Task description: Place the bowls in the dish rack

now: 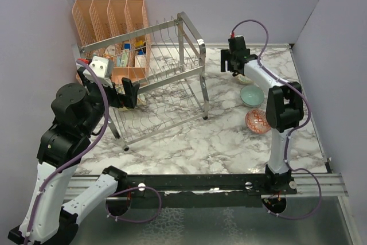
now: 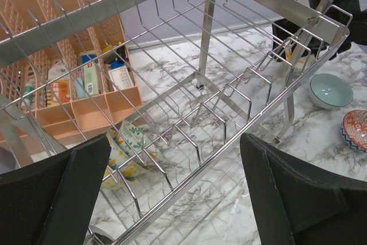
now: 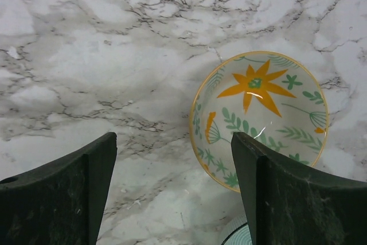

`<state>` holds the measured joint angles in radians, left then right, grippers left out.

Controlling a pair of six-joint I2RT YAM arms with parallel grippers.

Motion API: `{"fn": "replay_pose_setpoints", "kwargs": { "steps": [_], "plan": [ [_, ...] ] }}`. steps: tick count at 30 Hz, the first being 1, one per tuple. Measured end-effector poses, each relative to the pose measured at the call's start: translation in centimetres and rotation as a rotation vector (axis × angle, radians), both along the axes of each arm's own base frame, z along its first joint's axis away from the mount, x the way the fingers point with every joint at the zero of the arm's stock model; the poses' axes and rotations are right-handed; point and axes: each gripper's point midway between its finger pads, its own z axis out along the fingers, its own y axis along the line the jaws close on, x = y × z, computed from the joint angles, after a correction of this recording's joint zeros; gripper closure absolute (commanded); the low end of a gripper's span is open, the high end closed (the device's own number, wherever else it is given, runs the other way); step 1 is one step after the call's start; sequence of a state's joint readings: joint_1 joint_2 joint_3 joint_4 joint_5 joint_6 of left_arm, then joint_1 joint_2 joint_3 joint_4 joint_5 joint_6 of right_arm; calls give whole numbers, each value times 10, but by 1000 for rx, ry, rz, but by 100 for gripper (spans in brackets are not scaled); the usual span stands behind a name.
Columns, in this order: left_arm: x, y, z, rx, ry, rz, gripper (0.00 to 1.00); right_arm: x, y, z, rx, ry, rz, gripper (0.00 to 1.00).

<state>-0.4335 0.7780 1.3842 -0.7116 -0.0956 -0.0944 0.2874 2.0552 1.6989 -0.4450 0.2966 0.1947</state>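
Peach organizer (image 1: 112, 20) on marble table (image 1: 189, 142); small cartons (image 2: 88, 77) inside

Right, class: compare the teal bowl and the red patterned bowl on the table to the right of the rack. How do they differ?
Inside: the teal bowl looks plain pale teal; the red bowl carries a red-orange pattern.
Place: the teal bowl sits farther back on the marble table, the red bowl nearer the front.
Shared: both are round, stand upright on the table, and are outside the dish rack.
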Motion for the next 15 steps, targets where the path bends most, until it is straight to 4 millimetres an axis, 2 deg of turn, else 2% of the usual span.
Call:
{"fn": "replay_pose_setpoints", "kwargs": {
  "steps": [3, 11, 15],
  "plan": [
    [1, 0, -3, 3, 5, 1, 1, 1, -7, -16, -43, 28, -11, 21],
    [6, 0, -10, 18, 9, 9, 1, 4, -18, -29, -109, 36, -42, 24],
    [7, 3, -10, 22, 7, 27, 1, 4, -23, -54, -150, 75, -50, 31]
  ]
}}
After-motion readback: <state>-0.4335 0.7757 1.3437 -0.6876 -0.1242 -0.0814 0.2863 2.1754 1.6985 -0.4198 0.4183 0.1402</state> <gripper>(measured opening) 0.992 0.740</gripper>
